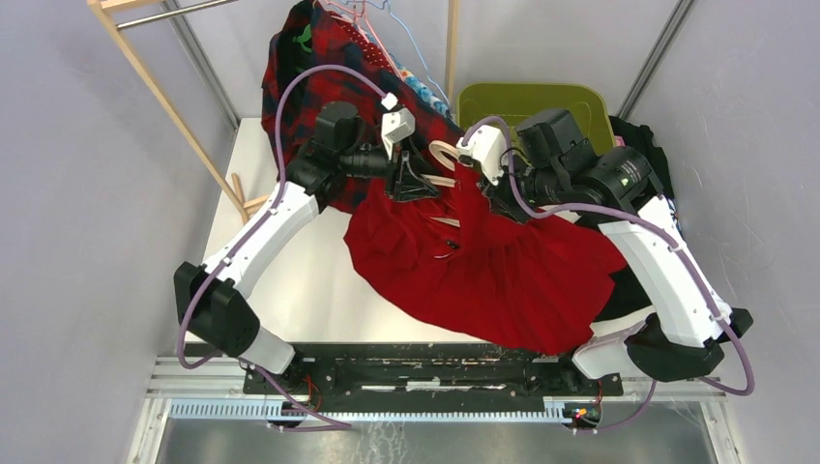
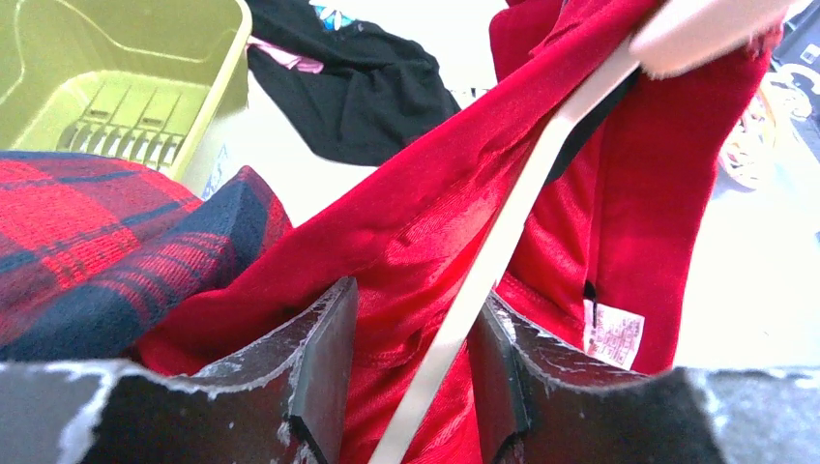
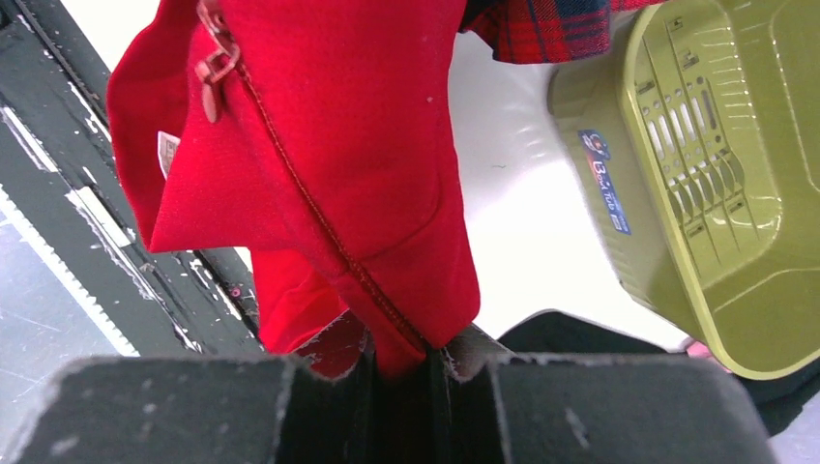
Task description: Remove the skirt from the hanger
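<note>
The red skirt (image 1: 483,266) lies spread over the middle of the table (image 1: 290,280), its top edge lifted toward the upper centre of the frame, where a pale hanger (image 1: 443,153) is still threaded through it. The left gripper (image 2: 414,319) is partly open. The hanger's bar runs between its jaws. The right gripper (image 3: 401,362) is clenched on a fold along the zip seam. A plaid garment (image 1: 309,68) lies at upper left, a green bin (image 1: 541,101) at upper right.
</note>
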Controlling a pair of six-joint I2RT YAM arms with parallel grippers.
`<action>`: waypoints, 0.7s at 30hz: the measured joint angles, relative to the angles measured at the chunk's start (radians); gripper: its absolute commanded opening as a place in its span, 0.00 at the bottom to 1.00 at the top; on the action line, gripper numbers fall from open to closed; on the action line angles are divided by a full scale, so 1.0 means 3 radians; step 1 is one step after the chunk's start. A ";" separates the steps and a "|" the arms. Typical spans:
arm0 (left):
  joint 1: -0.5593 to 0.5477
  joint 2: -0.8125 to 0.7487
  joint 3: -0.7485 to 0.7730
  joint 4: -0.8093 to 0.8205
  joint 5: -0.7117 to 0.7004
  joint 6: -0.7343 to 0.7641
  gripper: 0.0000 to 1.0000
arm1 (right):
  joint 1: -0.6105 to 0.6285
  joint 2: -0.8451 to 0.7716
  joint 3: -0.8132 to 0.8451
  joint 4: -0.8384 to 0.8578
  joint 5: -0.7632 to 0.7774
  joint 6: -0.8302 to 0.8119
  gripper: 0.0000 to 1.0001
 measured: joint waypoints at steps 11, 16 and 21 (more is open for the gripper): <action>-0.0242 -0.0025 0.0361 -0.1013 -0.0512 0.0235 0.69 | 0.0037 0.0247 0.0018 0.0187 -0.0057 -0.0111 0.01; -0.0271 -0.0164 0.0514 -0.1208 -0.0698 0.0235 0.63 | 0.0055 0.0259 0.0015 0.0373 -0.0131 -0.0128 0.01; -0.0257 -0.0247 0.0573 -0.1305 -0.0720 0.0415 0.03 | 0.0066 0.0221 0.0019 0.0519 -0.0201 -0.0107 0.01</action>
